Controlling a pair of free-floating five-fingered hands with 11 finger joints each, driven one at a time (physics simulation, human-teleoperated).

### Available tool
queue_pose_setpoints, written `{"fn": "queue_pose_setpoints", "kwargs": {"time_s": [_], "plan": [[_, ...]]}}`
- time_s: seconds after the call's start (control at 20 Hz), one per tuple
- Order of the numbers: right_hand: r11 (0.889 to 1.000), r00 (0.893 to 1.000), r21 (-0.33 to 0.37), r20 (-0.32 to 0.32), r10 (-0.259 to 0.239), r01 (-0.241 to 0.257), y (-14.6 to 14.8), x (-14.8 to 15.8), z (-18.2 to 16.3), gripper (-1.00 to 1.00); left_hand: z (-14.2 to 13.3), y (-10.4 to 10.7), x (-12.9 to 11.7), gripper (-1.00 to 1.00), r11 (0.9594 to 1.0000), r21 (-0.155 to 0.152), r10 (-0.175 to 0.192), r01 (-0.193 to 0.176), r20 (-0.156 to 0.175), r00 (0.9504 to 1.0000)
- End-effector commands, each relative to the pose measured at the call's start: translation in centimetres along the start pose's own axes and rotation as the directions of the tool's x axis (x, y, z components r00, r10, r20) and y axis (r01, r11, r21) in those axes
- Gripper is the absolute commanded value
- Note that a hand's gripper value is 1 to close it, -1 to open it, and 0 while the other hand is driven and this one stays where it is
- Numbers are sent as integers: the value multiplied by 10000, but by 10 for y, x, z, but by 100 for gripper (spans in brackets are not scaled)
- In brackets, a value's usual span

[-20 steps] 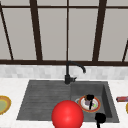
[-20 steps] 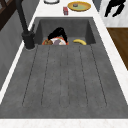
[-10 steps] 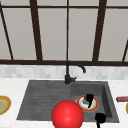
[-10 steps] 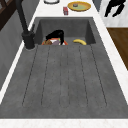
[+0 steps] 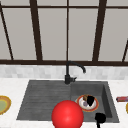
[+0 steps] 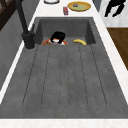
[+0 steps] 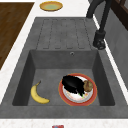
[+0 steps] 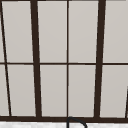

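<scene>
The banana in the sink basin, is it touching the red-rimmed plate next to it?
Apart. In the right side view, the banana lies on the basin floor left of the red-rimmed plate, with a strip of bare grey floor plainly between them.

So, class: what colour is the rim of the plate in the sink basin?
Red-orange, around a white centre; the plate shows best in the right side view.

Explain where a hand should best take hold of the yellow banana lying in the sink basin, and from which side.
Probably the yellow banana is best gripped across its thick middle, from above: it lies flat on the floor of the grey sink basin, clear of the red-rimmed plate, its curve open to closing fingers.
</scene>
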Motion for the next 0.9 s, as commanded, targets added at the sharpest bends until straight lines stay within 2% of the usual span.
{"fn": "queue_pose_setpoints", "kwargs": {"time_s": [0.0, 0.05, 0.1, 0.15, 0.2, 0.25, 0.35, 0.4, 0.45, 0.5, 0.6, 0.7, 0.85], "plan": [[10000, 10000, 0, 0, 0, 0, 0, 0, 0, 0, -3, -12, 8, 100, 9978, 199, 628, -628, 32, 9980], [10000, 10000, 0, 0, 0, 0, 0, 0, 0, 0, -8, -6, 11, 100, 9998, -86, 199, -199, -1, 9998], [10000, 10000, 0, 0, 0, 0, 0, 0, 0, 0, -9, 1, 10, 100, 9999, -101, -27, 27, 35, 10000], [10000, 10000, 0, 0, 0, 0, 0, 0, 0, 0, 7, 9, 0, 100, 9995, -48, 304, -303, 455, 9985], [10000, 10000, 0, 0, 0, 0, 0, 0, 0, 0, 8, 15, -2, 100, 9997, -80, 229, -226, 504, 9985], [10000, 10000, 0, 0, 0, 0, 0, 0, 0, 0, 14, 18, -2, 100, 9996, 23, 266, -267, 354, 9990], [10000, 10000, 0, 0, 0, 0, 0, 0, 0, 0, 19, 27, -2, 100, 9986, 40, 518, -518, 107, 9986], [10000, 10000, 0, 0, 0, 0, 0, 0, 0, 0, 20, 26, 0, 100, 9976, -51, 689, -688, 290, 9972], [10000, 10000, 0, 0, 0, 0, 0, 0, 0, 0, 21, 25, 1, 100, 9983, -172, 568, -559, 575, 9967], [10000, 10000, 0, 0, 0, 0, 0, 0, 0, 0, 26, 24, 3, 100, 9975, -131, 701, -695, 533, 9961], [10000, 10000, 0, 0, 0, 0, 0, 0, 0, 0, 28, 29, 2, 100, 9958, 36, 907, -912, 710, 9933], [10000, 10000, 0, 0, 0, 0, 0, 0, 0, 0, 32, 34, 3, 100, 9945, 102, 1029, -1039, 738, 9920], [10000, 10000, 0, 0, 0, 0, 0, 0, 0, 0, 38, 42, 0, 100, 9899, 314, 1355, -1379, 711, 9882]]}}
